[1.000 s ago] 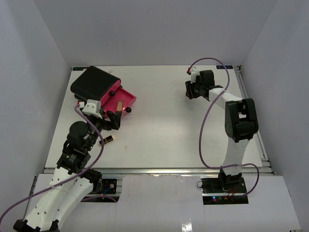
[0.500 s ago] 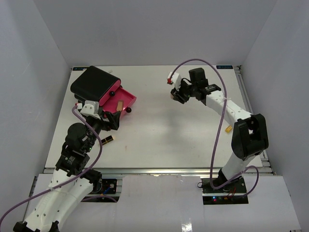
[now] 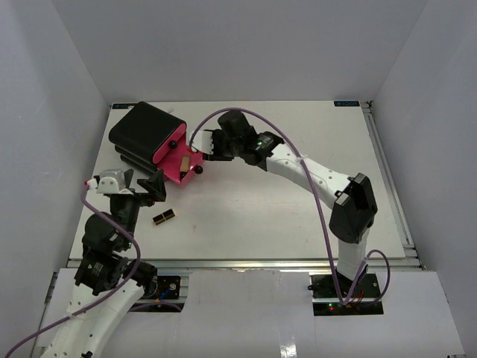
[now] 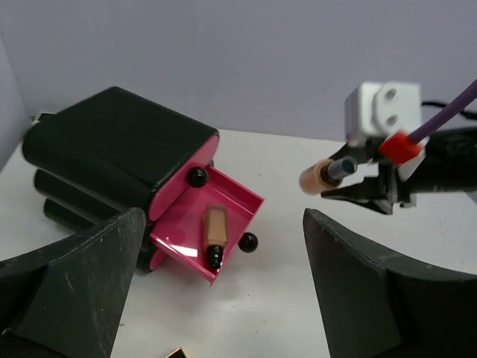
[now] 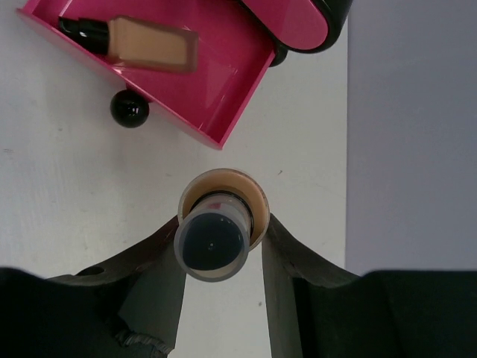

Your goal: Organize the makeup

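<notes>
My right gripper [image 5: 221,224] is shut on a tiny tan bottle [image 5: 212,245] with a clear cap, held just off the open corner of the pink drawer [image 5: 231,97]. In the left wrist view the bottle [image 4: 320,175] hangs to the right of the drawer [image 4: 238,195]. A beige black-capped foundation tube [image 4: 215,227] lies inside the drawer. A gold-and-black lipstick [image 3: 165,216] rests on the table near my left gripper [image 3: 140,186], which stands open and empty, apart from the drawer. In the top view my right gripper [image 3: 211,145] is beside the drawer's far edge.
The large black-and-pink case [image 3: 145,133] sits at the back left with its drawer pulled out. A black round knob [image 4: 248,241] sticks out at the drawer's front. White walls enclose the table [image 3: 283,209] on three sides.
The right arm has swung from the table's far right across to the pink drawer, carrying the bottle. The left gripper has drawn back leftward, away from the drawer.
</notes>
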Action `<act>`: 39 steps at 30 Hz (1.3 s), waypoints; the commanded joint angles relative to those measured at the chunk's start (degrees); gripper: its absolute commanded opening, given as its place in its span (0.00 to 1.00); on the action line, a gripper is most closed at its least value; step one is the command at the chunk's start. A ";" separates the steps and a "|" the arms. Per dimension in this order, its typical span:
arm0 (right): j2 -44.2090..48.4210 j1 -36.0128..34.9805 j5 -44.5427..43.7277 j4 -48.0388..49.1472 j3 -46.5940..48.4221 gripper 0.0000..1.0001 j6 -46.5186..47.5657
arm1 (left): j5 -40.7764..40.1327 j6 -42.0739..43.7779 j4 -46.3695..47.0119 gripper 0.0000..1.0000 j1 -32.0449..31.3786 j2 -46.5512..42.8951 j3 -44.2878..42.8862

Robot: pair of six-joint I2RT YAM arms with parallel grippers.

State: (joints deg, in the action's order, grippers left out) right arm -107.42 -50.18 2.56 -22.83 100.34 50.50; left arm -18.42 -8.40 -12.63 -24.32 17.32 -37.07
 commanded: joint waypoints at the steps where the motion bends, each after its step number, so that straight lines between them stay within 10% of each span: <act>1: -8.77 -4.17 -13.51 1.42 8.90 0.21 8.06 | -10.35 0.21 -0.72 0.98 0.23 -8.17 0.34; 15: -22.09 -10.12 -30.62 16.32 16.89 0.24 18.79 | -9.79 0.13 0.16 0.98 0.23 -11.18 1.47; 39: -29.00 -12.91 -35.39 28.22 14.87 0.28 34.50 | -8.49 -0.04 0.24 0.98 0.23 -11.35 1.47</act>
State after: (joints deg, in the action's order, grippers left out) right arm -135.96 -61.50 -29.56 -0.91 113.80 79.62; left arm -27.84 -8.43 -12.19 -24.32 5.41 -35.92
